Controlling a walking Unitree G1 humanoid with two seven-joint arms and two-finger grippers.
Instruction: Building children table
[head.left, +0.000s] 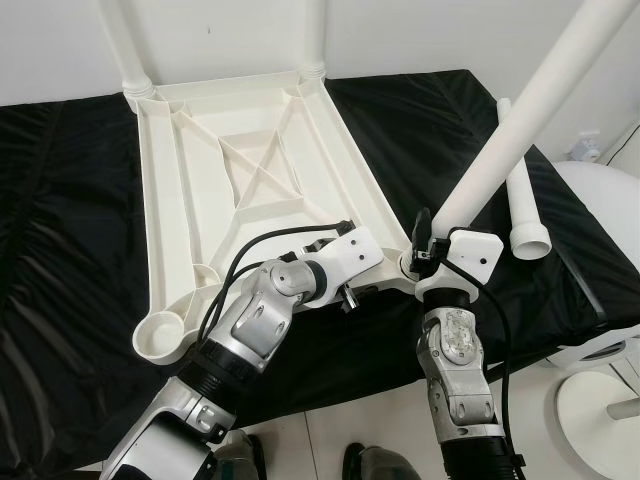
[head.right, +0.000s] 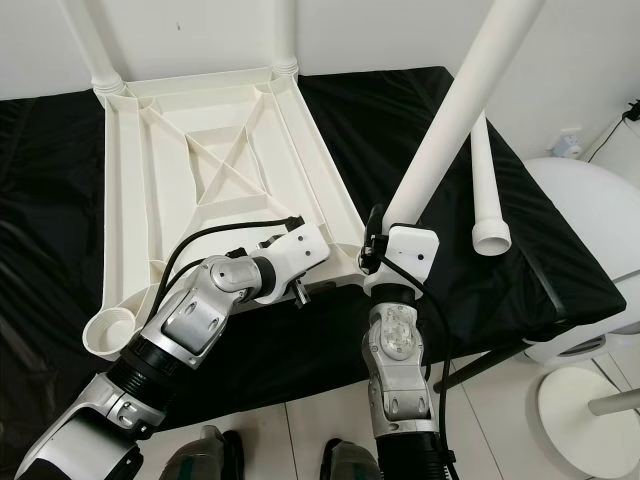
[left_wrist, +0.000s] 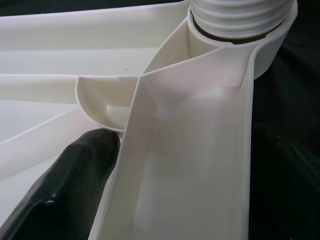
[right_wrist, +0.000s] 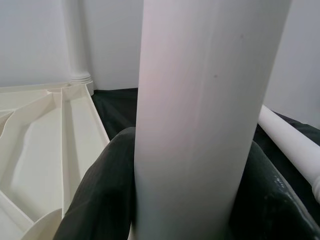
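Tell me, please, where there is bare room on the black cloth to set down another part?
The black cloth lies bare left of the upturned tabletop, and between it and the loose leg. The near right corner is crowded: the right gripper holds a leg there, beside the left gripper.

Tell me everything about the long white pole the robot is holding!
The table leg is a smooth white plastic-looking tube, leaning away to the robot's right. The right gripper is shut on it, a black finger on each side. Its lower end meets the near right corner of the upside-down tabletop, where the left wrist view shows a ridged end sitting in the corner socket.
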